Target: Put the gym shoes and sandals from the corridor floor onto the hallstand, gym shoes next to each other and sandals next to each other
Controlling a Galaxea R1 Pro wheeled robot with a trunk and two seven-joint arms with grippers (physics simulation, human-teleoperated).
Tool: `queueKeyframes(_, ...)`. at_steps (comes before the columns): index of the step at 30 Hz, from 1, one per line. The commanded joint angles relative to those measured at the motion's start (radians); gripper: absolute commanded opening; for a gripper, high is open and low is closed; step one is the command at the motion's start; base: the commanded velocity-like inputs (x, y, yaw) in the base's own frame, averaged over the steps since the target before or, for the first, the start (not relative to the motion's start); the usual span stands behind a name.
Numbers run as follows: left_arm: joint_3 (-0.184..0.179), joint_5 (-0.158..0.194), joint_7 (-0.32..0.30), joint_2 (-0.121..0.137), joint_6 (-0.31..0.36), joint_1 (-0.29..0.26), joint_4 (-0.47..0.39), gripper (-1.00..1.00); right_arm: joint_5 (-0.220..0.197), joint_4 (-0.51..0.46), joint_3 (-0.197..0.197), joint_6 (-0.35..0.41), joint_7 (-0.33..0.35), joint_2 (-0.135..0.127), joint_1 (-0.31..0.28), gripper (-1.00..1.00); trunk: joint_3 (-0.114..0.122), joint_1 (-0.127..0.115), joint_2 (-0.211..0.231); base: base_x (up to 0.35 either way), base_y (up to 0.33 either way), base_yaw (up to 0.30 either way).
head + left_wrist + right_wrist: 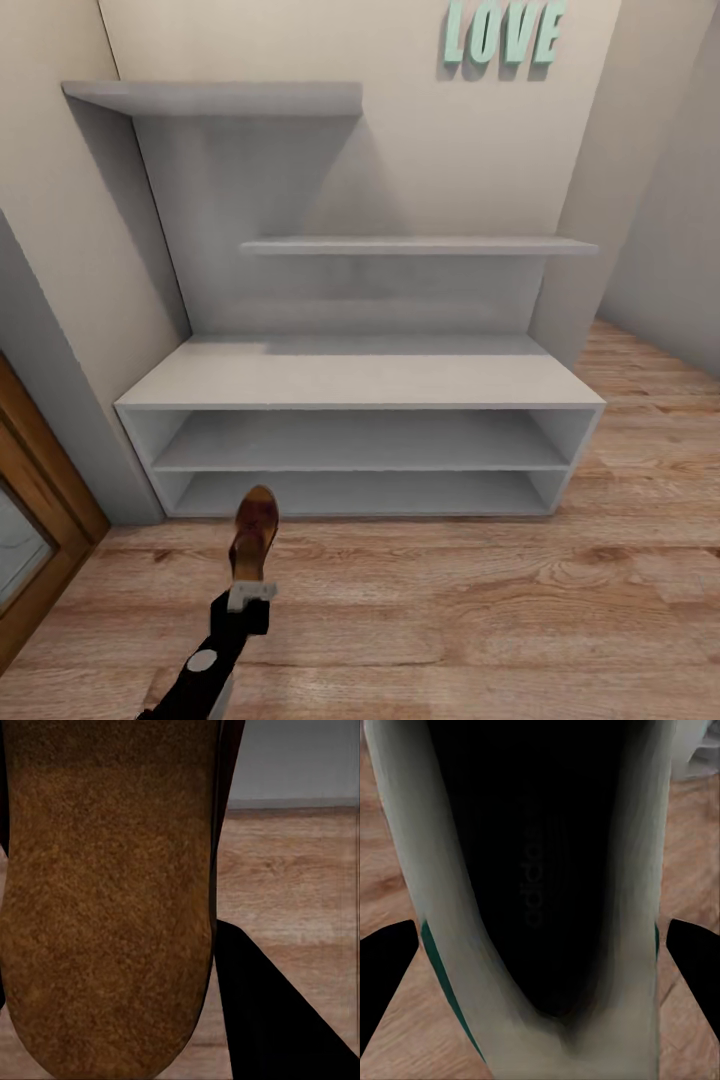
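Your left hand point(250, 592), at the lower left of the head frame, pinches the heel end of a dark brown leather sandal with a tan insole point(254, 530), which points away from you toward the pale grey hallstand with two long open shelves and stepped wall shelves point(360, 380). The sandal's toe lies in front of the left part of the lowest shelf, held above the light brown wood-plank floor point(480, 600); you cannot tell from here whether it touches the boards. In the left wrist view the grainy tan insole point(105, 900) takes up most of the frame, with a dark finger point(270, 1020) at the lower right and floor planks meeting a grey panel beyond. In the right wrist view your right hand point(540, 982) has its two black fingers point(386, 975) standing at either side of a cream-white gym shoe with a green side stripe point(607, 945), whose dark opening faces the camera; the fingers sit close against its sides, so the hand appears clamped on it. Wooden floor shows around the shoe. Mint-green letters spelling LOVE point(503, 32) hang on the beige wall at the upper right of the head frame, and a brown wooden door frame point(40, 500) stands at the left edge.
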Motion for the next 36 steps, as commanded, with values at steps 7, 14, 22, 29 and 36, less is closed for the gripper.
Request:
queueKeyframes(7,-0.105,-0.009,-0.015,-0.022,0.254,-0.126,-0.036,-1.00,-0.013,-0.036,-0.205,0.076,0.003,-0.032,-0.001,-1.00,-0.001,0.000,0.000,0.000,0.000,0.000)
queueKeyframes(14,-0.132,-0.004,-0.043,-0.040,0.444,-0.243,-0.037,-1.00,-0.013,-0.103,-0.382,0.181,0.002,-0.045,-0.001,-1.00,-0.001,0.000,0.000,0.000,0.000,0.000)
queueKeyframes(22,-0.134,-0.006,-0.046,-0.038,0.510,-0.292,-0.074,-1.00,-0.011,-0.203,-0.415,0.274,0.002,-0.006,-0.001,-1.00,-0.001,0.000,0.000,0.000,0.000,0.000)
queueKeyframes(29,-0.133,-0.005,-0.045,-0.037,0.556,-0.298,-0.132,-1.00,-0.010,-0.308,-0.400,0.280,0.004,0.090,-0.001,-1.00,-0.002,0.000,0.000,0.000,0.000,0.000)
queueKeyframes(36,-0.134,-0.005,-0.043,-0.037,0.633,-0.303,-0.136,-1.00,-0.009,-0.314,-0.402,0.280,0.007,0.095,-0.001,-1.00,-0.026,0.019,-0.035,0.000,0.000,0.000)
